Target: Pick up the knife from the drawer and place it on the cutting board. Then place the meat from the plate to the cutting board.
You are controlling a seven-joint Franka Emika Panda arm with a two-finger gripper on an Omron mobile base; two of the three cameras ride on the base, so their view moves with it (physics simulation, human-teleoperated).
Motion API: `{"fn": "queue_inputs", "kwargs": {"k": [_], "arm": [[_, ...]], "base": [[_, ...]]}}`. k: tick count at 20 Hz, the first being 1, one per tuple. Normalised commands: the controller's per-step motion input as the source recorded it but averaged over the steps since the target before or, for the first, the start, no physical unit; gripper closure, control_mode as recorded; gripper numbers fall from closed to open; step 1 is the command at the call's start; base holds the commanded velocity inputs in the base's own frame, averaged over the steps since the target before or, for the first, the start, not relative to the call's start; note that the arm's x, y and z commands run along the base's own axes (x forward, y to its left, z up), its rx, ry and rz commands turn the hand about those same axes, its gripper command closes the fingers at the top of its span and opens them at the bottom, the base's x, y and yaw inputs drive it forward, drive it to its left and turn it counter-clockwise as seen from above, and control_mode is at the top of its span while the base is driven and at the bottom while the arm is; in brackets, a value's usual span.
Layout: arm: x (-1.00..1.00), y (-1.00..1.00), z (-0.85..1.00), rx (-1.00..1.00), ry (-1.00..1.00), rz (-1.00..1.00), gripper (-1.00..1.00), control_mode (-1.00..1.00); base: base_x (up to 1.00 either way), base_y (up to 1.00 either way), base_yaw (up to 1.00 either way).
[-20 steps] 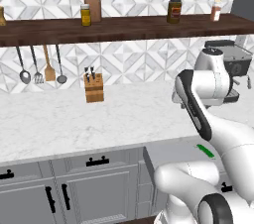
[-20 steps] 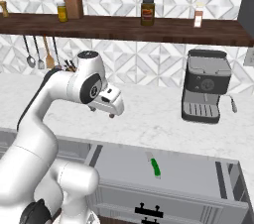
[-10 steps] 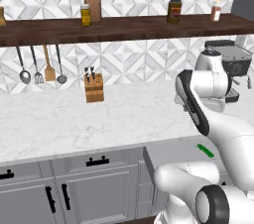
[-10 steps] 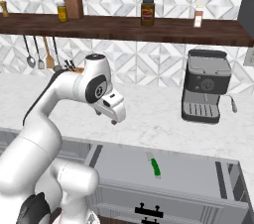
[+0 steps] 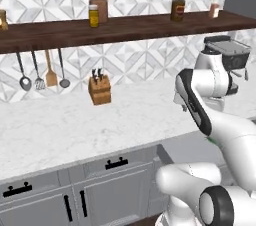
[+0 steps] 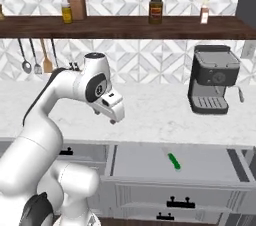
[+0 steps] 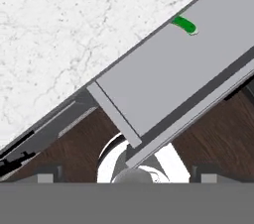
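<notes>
Hanging wide apart and empty, the fingers (image 6: 116, 118) point down from the white hand above the marble surface (image 6: 150, 115), well up and to the left of the open drawer (image 6: 200, 166) in the right base view. In the hand view the two grey fingertips (image 7: 48, 173) sit far apart at the bottom, with nothing between them but the robot's own body and the dark wood floor (image 7: 79, 141).

The drawer is pulled out from under the edge of the surface, its pale grey inside bare except for the knife (image 6: 173, 161). The knife lies near the middle of the drawer, towards the back, its green handle angled; in the hand view it shows as a short green shape (image 7: 184, 25) near the top right, close to the drawer's back edge, and the blade is too small to make out.

Further out on the surface, a black and grey coffee machine (image 6: 214, 78) stands to the right against the patterned tile wall, and a tan knife block (image 5: 100, 89) stands to the left. To the left of the block, utensils (image 5: 41, 70) hang from under a dark wooden shelf (image 5: 125, 27) that carries several jars (image 6: 156, 10). Grey cabinet doors (image 5: 65, 200) with black bar handles run below the surface to the left of the drawer.
</notes>
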Motion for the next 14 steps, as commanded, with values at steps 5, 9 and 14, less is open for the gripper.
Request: {"fn": "queue_inputs", "kwargs": {"k": [5, 9, 14], "arm": [[0.00, 0.00, 0.00, 0.00, 0.00, 0.00, -1.00, 1.00], [0.00, 0.00, 0.00, 0.00, 0.00, 0.00, -1.00, 1.00], [0.00, 0.00, 0.00, 0.00, 0.00, 0.00, -1.00, 1.00]], "base": [[-0.39, 0.54, -0.59], [-0.23, 0.43, -0.60], [-0.15, 0.48, -0.58]]}}
